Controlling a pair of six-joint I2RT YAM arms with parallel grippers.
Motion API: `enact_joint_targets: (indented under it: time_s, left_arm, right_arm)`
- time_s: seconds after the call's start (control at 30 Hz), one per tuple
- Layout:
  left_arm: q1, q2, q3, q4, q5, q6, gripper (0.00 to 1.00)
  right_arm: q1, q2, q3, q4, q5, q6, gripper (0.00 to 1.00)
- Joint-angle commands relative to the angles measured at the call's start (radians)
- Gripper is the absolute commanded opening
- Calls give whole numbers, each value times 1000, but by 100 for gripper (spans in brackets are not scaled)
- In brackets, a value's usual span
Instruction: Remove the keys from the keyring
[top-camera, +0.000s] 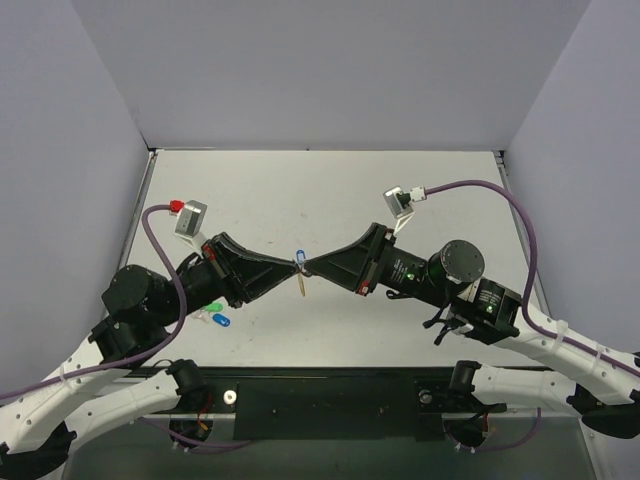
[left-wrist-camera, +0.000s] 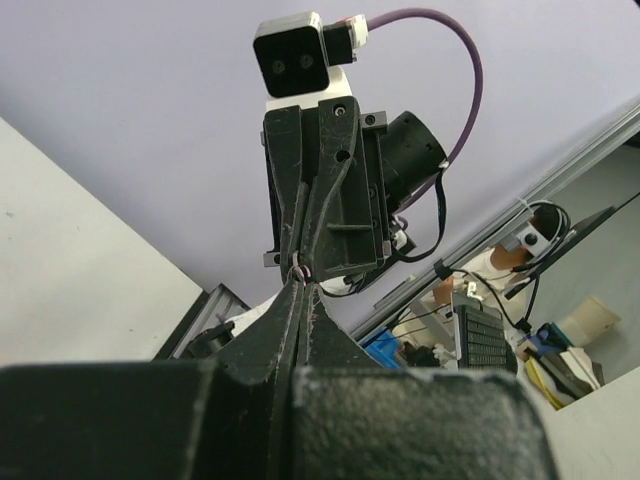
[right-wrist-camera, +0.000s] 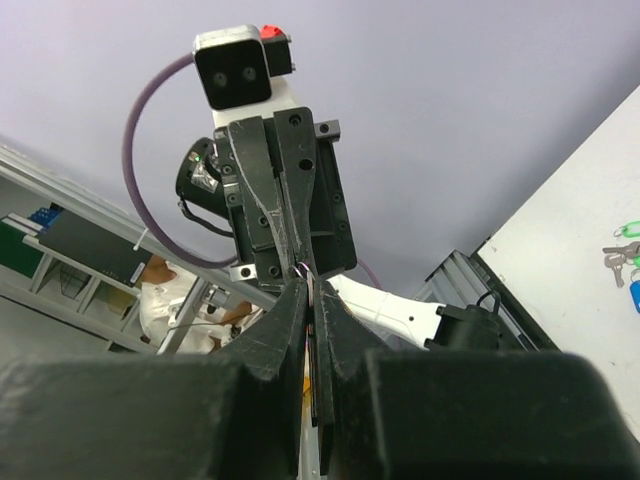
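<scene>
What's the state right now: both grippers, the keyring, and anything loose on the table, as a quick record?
left gripper: shut, tip to tip with the right one above mid-table
right gripper: shut, facing the left
keyring: pinched where the tips meet, yellow-orange tag hanging below, off the table
which part each gripper pinches: too small to tell
loose items: green tag and blue tag by the left arm
keys: silver, lying by those tags

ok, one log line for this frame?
left claw: shut on keyring | right claw: shut on keyring | claws tip to tip above table | keyring tag hanging below | keys at ring: cannot tell
</scene>
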Motion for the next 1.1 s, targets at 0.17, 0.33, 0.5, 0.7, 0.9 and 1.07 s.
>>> enact_joint_targets:
  time_s: [0.17,0.33,0.5,0.7,0.9,1.07]
  left_arm:
    - [-8,55,154,-246,156,92,0]
    - [-6,50,159,-271,160,92,0]
    - [-8,53,160,-263,172,85,0]
    - [-8,61,170,-265,170,83,0]
    - [-6,38,154,-259,134,75,0]
    - [-8,11,119,-211,117,52,0]
  right_arm:
    - [9,24,56,-105,-36,-69,0]
    - [11,21,56,-122,-48,-74,0]
    - [12,24,64,-128,-56,-79,0]
    - [14,21,64,-134,-59,-83,0]
    - [15,3,56,-141,-50,-89,0]
    - [15,-9,58,-141,-48,-94,0]
